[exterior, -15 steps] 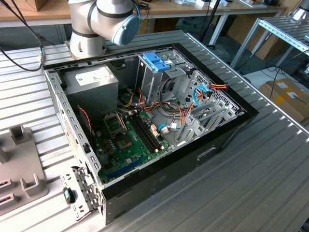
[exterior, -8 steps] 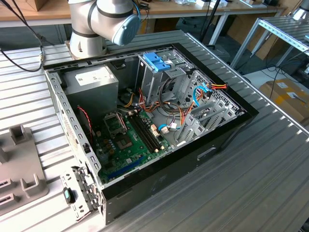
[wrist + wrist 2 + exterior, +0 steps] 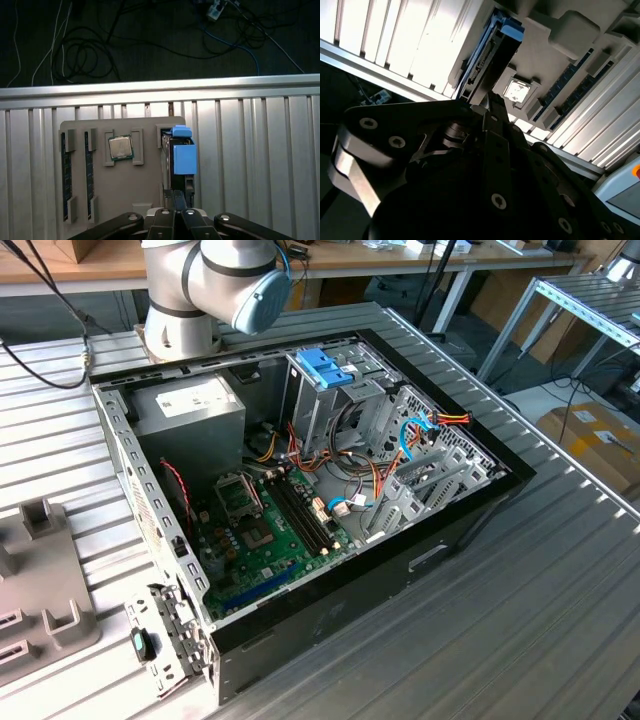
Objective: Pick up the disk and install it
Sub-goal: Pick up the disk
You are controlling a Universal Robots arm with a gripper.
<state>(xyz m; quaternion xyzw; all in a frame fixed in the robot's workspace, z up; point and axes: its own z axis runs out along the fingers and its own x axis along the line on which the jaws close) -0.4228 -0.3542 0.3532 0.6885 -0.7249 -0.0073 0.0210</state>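
Pick-up step; disk not yet installed. Gripper [image 3: 176, 194] hung just beside the disk [image 3: 183, 159], which stood on edge in 1 slot of the grey tray [image 3: 127, 187]. Open or closed: closed. Judged: grasp would need squaring across its thin body.

You had, in first wrist view:
- one grey tray [image 3: 135, 192]
- one disk [image 3: 183, 159] on it
- one processor chip [image 3: 120, 147]
- two memory sticks [image 3: 64, 175]
- one gripper [image 3: 176, 200]

You had, in exterior view:
- one arm [image 3: 215, 280]
- one open computer case [image 3: 330, 615]
- one motherboard [image 3: 265, 535]
- one power supply [image 3: 190, 405]
- one metal cage [image 3: 305, 405]
- one blue latch [image 3: 325, 367]
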